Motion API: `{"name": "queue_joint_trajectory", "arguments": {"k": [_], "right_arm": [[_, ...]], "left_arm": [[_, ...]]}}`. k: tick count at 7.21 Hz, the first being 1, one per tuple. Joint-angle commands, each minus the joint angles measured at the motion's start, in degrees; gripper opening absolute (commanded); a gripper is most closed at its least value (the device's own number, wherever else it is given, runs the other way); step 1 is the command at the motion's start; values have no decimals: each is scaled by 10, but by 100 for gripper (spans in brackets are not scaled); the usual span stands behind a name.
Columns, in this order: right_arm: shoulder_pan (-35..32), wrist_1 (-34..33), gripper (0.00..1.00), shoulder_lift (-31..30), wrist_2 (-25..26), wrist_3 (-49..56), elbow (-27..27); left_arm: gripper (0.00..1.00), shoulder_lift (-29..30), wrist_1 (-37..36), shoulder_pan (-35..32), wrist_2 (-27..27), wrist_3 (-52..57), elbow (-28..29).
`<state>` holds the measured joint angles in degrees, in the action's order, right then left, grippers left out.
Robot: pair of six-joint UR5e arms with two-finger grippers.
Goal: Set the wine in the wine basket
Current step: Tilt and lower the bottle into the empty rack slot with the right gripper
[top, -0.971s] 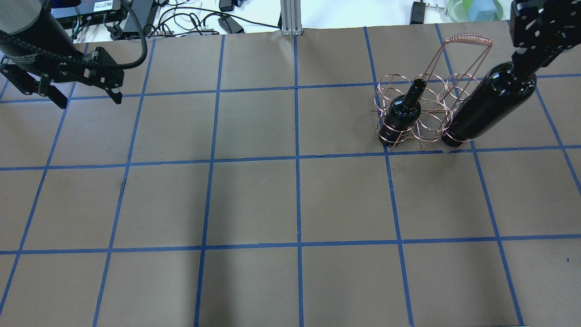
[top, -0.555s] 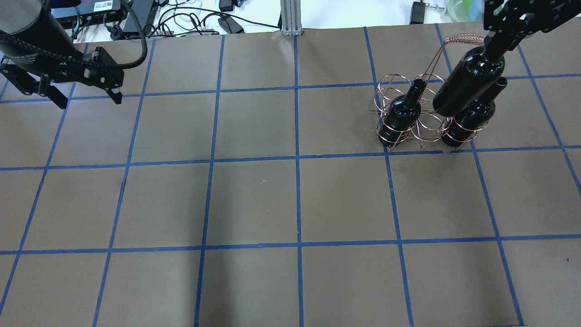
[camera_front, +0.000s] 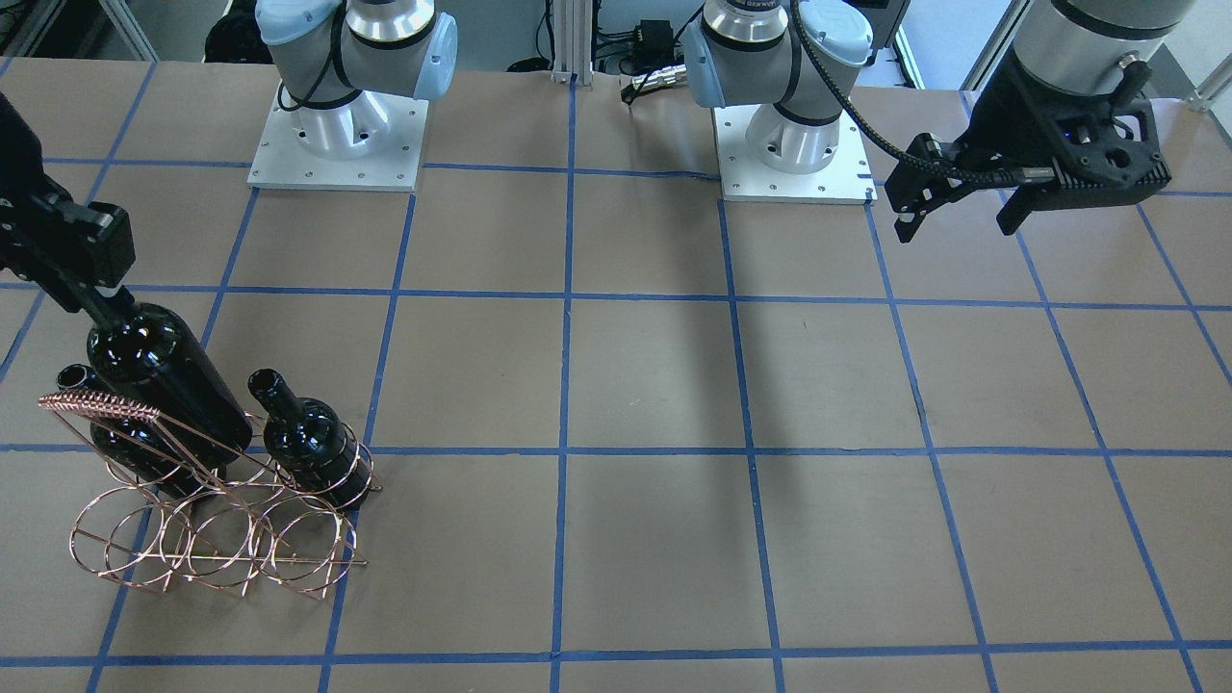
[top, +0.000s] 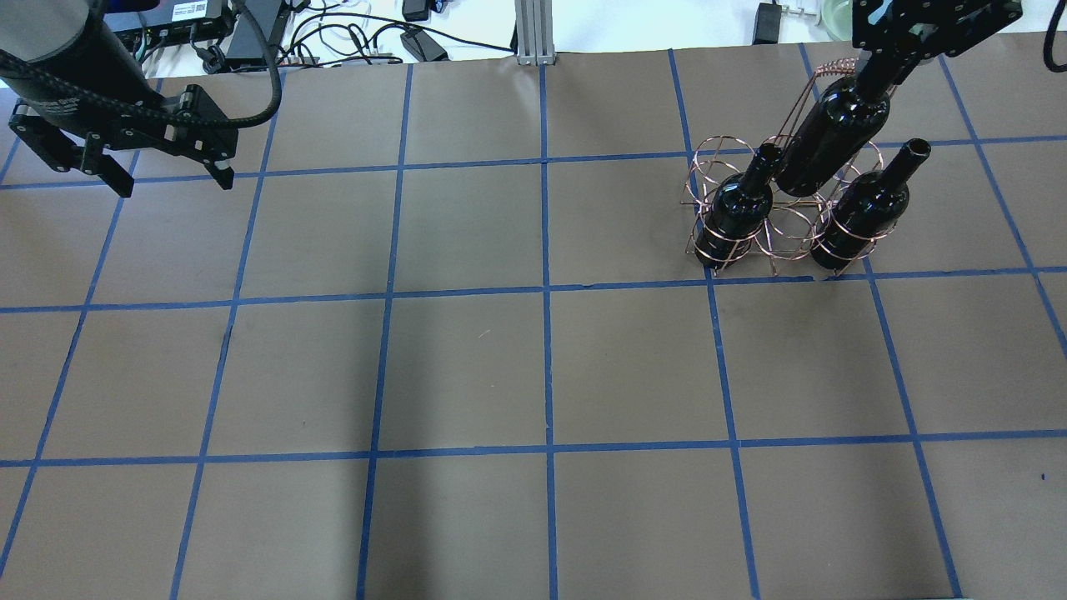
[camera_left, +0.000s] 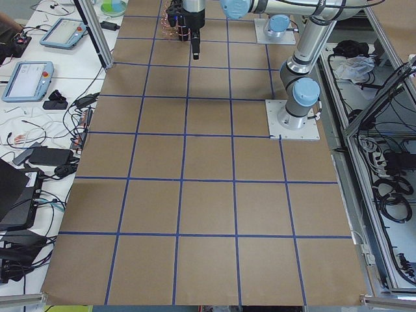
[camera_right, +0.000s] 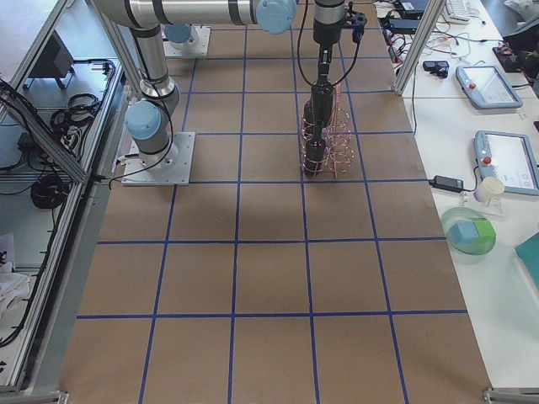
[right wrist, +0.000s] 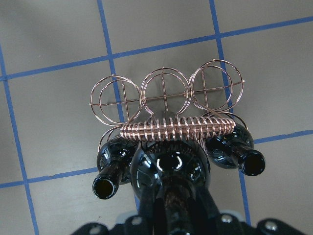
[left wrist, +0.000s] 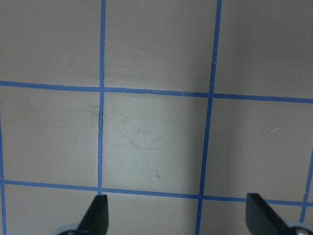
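My right gripper (top: 882, 68) is shut on the neck of a glossy black wine bottle (top: 832, 140) and holds it upright above the copper wire wine basket (top: 782, 229). The bottle hangs over the middle of the basket, beside the coil-wrapped handle (right wrist: 178, 127). Two look-alike bottles stand in the basket's rings, one at the left (top: 738, 208) and one at the right (top: 867, 208). In the right wrist view the held bottle (right wrist: 168, 169) sits between their two mouths, and the far row of rings (right wrist: 166, 90) is empty. My left gripper (top: 171, 182) is open and empty at the far left.
Cables and power bricks (top: 333, 33) and an aluminium post (top: 533, 33) lie past the table's far edge. The two arm bases (camera_front: 337, 144) (camera_front: 794, 149) stand on the robot's side. The brown table has a blue tape grid (top: 546, 292).
My right gripper has carried the bottle to the left and farther away, from over the right-hand bottle to over the basket's middle. The right-hand bottle now shows. The left arm shifted slightly.
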<state>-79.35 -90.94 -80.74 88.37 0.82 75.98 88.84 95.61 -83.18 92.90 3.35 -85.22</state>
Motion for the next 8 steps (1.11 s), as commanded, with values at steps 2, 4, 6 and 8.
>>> {"name": "queue_joint_trajectory", "arguments": {"k": [2,4,6,8], "right_arm": [[-26,7,1,10,37,-6,8],[-26,0,1,12,36,-3,15],[-26,-11,1,18,32,0,16],[-25,-23,1,23,34,0,16]], "left_arm": [[100,0,-3,-34,1,-14,0],[100,1,-3,-35,3,-12,-1],[100,1,-3,-35,3,-9,-2],[100,1,-3,-34,4,-8,-2]]}}
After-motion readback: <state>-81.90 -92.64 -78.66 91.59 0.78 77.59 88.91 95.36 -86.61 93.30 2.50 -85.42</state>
